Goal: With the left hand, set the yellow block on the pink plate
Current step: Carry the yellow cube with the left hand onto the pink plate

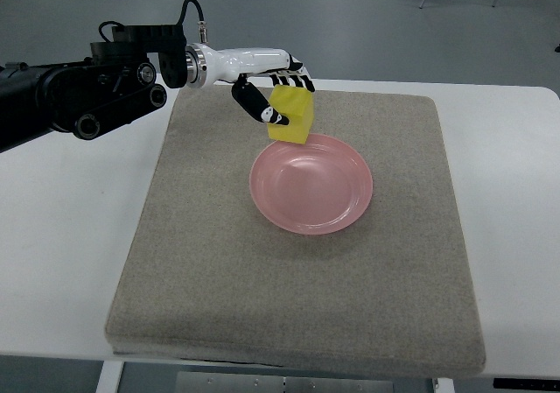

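While its arm reaches in from nine o'clock, the left hand (273,95) pinches the yellow block (292,117) between thumb and fingers, at the pink plate's (311,185) eleven o'clock rim, above the grey mat (219,262) on the white tabletop (61,235).

The yellow block (292,116) hung tilted at the far rim of the pink plate (311,185). The round, shallow plate sat empty.

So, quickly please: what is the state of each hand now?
Left hand: closed on the yellow foam block, at the far rim of the pink round plate.
Right hand: not in view.
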Robot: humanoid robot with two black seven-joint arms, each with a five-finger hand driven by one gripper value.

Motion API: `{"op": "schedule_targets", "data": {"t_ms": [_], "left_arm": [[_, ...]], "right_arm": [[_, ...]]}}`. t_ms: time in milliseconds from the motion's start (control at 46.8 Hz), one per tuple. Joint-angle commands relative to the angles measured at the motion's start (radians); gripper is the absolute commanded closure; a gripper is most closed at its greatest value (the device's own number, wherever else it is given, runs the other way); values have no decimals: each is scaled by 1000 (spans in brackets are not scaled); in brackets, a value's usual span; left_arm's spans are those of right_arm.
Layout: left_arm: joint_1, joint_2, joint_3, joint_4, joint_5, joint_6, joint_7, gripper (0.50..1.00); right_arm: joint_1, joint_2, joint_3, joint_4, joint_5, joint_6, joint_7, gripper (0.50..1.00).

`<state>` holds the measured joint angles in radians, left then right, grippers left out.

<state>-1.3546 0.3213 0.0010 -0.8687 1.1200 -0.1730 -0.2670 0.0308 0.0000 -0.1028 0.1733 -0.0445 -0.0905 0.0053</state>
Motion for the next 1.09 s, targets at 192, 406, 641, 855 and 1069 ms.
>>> {"op": "schedule_targets", "data": {"t_ms": [192, 406, 641, 855, 1069], "left_arm": [[15, -18, 10, -21, 73, -13, -1, 765], [29, -53, 10, -39, 73, -13, -1, 754], [52, -54, 13, -67, 76, -14, -1, 739], [69, -70, 14, -62, 80, -14, -1, 703], [72, -71, 13, -64, 78, -14, -1, 615]], "right_arm": [[0, 0, 0, 0, 0, 0, 1, 576], [0, 0, 0, 0, 0, 0, 1, 576], [0, 0, 0, 0, 0, 0, -1, 576], [0, 0, 0, 0, 0, 0, 1, 576], [0, 0, 0, 0, 0, 0, -1, 576]]}}
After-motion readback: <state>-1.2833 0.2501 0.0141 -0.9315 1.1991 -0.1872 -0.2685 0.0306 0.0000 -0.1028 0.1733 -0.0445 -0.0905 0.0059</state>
